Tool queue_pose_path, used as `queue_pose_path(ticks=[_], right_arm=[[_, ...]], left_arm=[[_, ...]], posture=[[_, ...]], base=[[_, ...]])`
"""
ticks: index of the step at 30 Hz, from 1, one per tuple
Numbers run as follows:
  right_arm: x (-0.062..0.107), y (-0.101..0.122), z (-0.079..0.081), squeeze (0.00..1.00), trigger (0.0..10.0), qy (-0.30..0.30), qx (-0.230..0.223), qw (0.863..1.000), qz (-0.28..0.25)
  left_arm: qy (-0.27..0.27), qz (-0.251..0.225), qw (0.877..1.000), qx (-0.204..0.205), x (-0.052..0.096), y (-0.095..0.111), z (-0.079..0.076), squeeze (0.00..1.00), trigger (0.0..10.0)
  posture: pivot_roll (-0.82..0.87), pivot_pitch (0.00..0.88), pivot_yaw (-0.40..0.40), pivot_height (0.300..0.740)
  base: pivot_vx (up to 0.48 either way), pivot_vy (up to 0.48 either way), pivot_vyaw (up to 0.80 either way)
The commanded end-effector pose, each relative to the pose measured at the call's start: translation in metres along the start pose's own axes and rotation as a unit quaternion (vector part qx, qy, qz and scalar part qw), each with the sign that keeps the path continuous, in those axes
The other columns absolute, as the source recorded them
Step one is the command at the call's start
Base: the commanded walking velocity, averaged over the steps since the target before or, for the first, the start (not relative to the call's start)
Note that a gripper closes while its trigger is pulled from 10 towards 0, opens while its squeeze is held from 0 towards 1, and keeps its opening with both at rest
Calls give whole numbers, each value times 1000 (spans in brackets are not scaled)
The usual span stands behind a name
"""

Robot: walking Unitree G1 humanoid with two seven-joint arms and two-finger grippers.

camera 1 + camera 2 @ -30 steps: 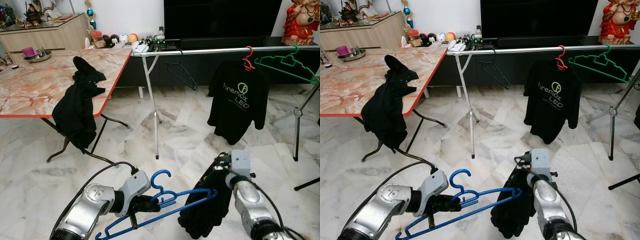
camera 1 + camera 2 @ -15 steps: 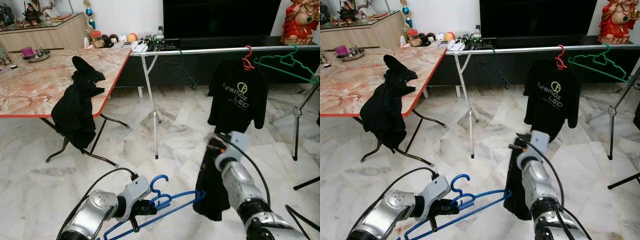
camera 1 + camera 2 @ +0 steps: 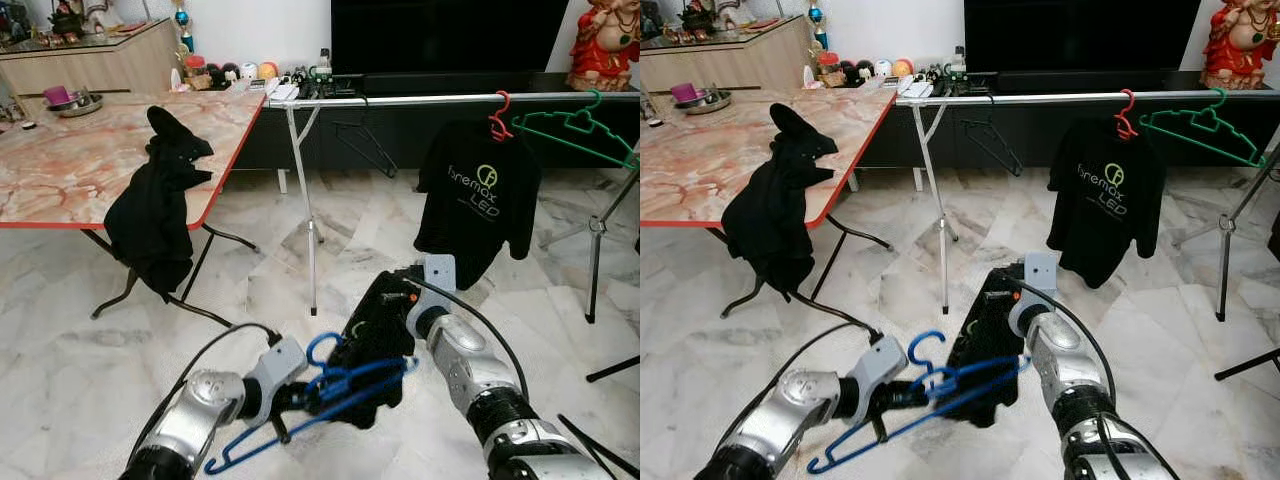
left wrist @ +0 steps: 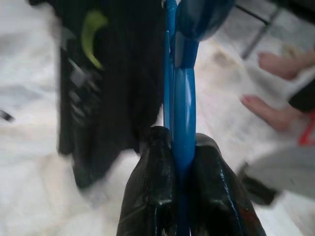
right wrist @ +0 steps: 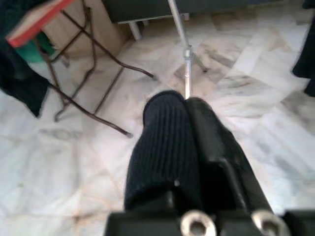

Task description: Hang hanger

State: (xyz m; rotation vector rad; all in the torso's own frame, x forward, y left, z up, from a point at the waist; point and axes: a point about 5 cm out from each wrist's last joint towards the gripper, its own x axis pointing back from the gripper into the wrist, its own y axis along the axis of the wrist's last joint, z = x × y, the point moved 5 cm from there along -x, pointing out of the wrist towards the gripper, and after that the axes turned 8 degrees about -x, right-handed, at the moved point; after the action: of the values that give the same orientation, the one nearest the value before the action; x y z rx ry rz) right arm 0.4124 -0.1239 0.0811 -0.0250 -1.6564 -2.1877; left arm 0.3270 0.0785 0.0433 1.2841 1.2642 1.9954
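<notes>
My left gripper (image 3: pixel 296 397) is low in front of me, shut on a blue plastic hanger (image 3: pixel 345 385) just below its hook; in the left wrist view its black fingers (image 4: pixel 157 187) clamp the blue bar (image 4: pixel 183 147). My right gripper (image 3: pixel 388 298) is shut on the top of a black garment (image 3: pixel 372 352) with a green print, which hangs against the hanger's right end. In the right wrist view, ribbed black cloth (image 5: pixel 165 147) is wrapped over one finger. The silver clothes rail (image 3: pixel 400 101) stands behind, across the room.
The rail carries a black T-shirt (image 3: pixel 478 200) on a red hanger, a green hanger (image 3: pixel 575 125) and a black hanger (image 3: pixel 362 145). A marble-topped table (image 3: pixel 60 170) at the left has another black garment (image 3: pixel 155 215) draped over its edge. A person's bare feet (image 4: pixel 275 64) are nearby.
My right gripper has swung the black garment left and up, so it now hangs against the blue hanger. The left gripper has kept hold of the hanger.
</notes>
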Motion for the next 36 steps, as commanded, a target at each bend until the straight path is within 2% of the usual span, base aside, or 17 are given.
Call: queue_pose_path(ticks=[1,6,9,11,15,20,24,27,28,31,32,33,34,35,36], right_arm=[[1,2,-2,0,10000,-4,7,1000,-4],[6,-5,-15,0,10000,-32,25,999,3],[9,-5,-22,0,10000,-46,27,999,0],[9,-5,-22,0,10000,-47,28,999,0],[10,-1,-29,0,10000,-61,29,998,-7],[10,0,-28,0,10000,-61,29,998,-8],[10,-3,-26,0,10000,-56,29,998,-5],[11,-8,-26,0,10000,-58,27,998,1],[12,-10,-27,0,10000,-60,26,998,3],[13,-13,-32,0,10000,-68,27,997,8],[14,-13,-34,0,10000,-72,28,997,9],[15,-13,-40,0,10000,-83,27,996,8],[15,-13,-40,0,10000,-83,27,996,8],[16,-11,-43,0,10000,-92,26,995,6],[17,-10,-45,0,10000,-96,26,995,5]], left_arm=[[20,-12,1000,0,2,4,9,0,10000],[33,-2,999,-17,5,3,15,0,10000],[38,35,998,-39,9,-9,19,0,10000],[38,40,998,-41,9,-11,19,0,10000],[46,82,995,-46,13,-28,20,0,10000],[51,73,995,-43,13,-27,20,0,10000],[53,45,997,-41,8,-15,19,0,10000],[32,24,999,-28,5,-8,12,0,10000],[9,17,1000,-21,5,-6,6,0,10000],[-32,21,999,-14,8,-8,-5,0,10000],[-44,29,998,-18,9,-10,-9,0,10000],[-60,64,995,-40,13,-22,-13,0,10000],[-60,64,995,-40,13,-22,-13,0,10000],[-69,90,992,-54,16,-31,-15,0,10000],[-75,94,991,-54,17,-32,-16,0,10000]], posture=[[41,36,16,740],[44,39,17,740],[45,38,18,740],[46,38,19,740],[49,37,19,740],[48,37,18,740],[49,36,18,740],[46,35,17,740],[46,35,17,740],[48,34,16,740],[48,34,16,740],[53,32,15,740],[53,32,15,740],[54,32,15,740],[54,30,15,740]], base=[[0,0,0],[0,0,0],[0,0,0],[0,0,0],[0,0,0],[0,0,0],[0,0,0],[0,0,0],[0,0,0],[0,0,0],[0,0,0],[0,0,0],[0,0,0],[0,0,0],[0,0,0]])
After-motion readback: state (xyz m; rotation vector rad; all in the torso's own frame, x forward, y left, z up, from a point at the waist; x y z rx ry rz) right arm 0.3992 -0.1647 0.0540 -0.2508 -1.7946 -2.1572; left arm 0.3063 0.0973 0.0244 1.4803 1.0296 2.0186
